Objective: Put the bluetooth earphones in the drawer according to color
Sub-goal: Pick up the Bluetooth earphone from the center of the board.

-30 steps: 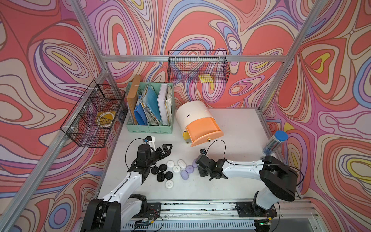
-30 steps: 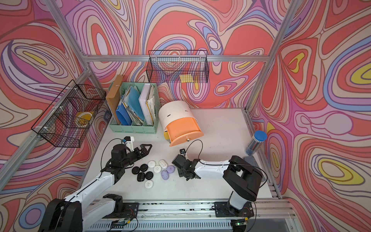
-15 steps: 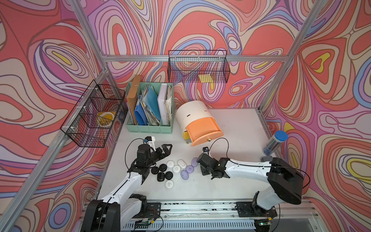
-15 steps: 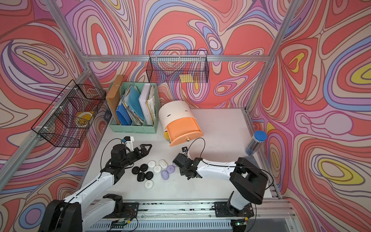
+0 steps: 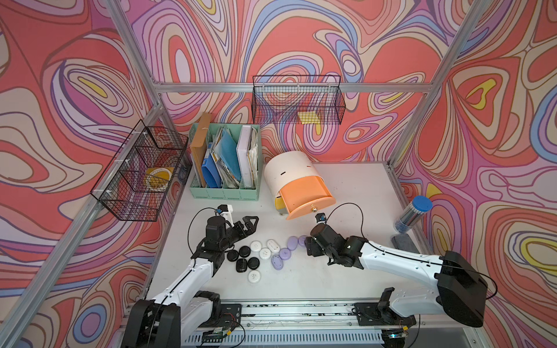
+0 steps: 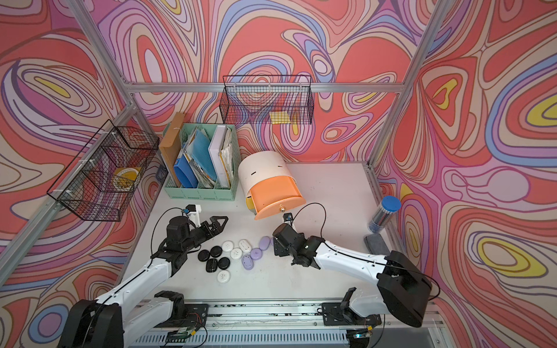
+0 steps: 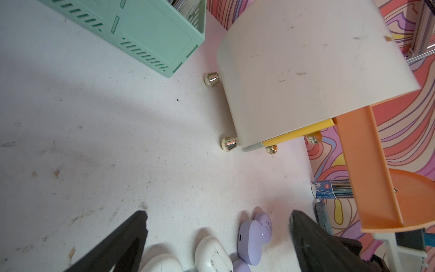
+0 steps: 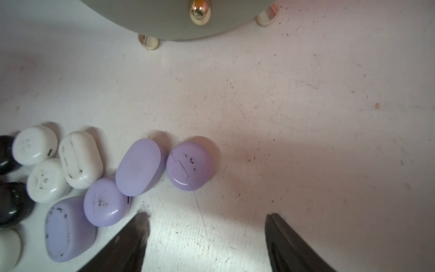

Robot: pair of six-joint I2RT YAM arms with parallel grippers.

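Note:
The bluetooth earphones lie loose on the white table in front of the drawer: black cases [image 5: 243,251], white cases [image 5: 272,244] and lilac cases [image 5: 292,243]. The drawer [image 5: 289,168] is a white chest with its peach top drawer [image 5: 307,195] pulled out; the yellow one below shows slightly. My left gripper [image 5: 251,224] hangs open just behind the black and white cases, with nothing in it [image 7: 217,219]. My right gripper [image 8: 207,216] is open and empty, low over the table. A lilac case [image 8: 190,166] lies just ahead of its fingertips.
A mint-green file holder [image 5: 224,168] stands left of the chest. Wire baskets hang on the left wall [image 5: 141,174] and the back wall [image 5: 297,101]. A blue-capped tube [image 5: 413,215] and a dark grey block [image 5: 405,242] sit at the table's right edge.
My right gripper's jaws have opened wide, and its arm has shifted slightly right of the lilac cases. The left arm has not moved.

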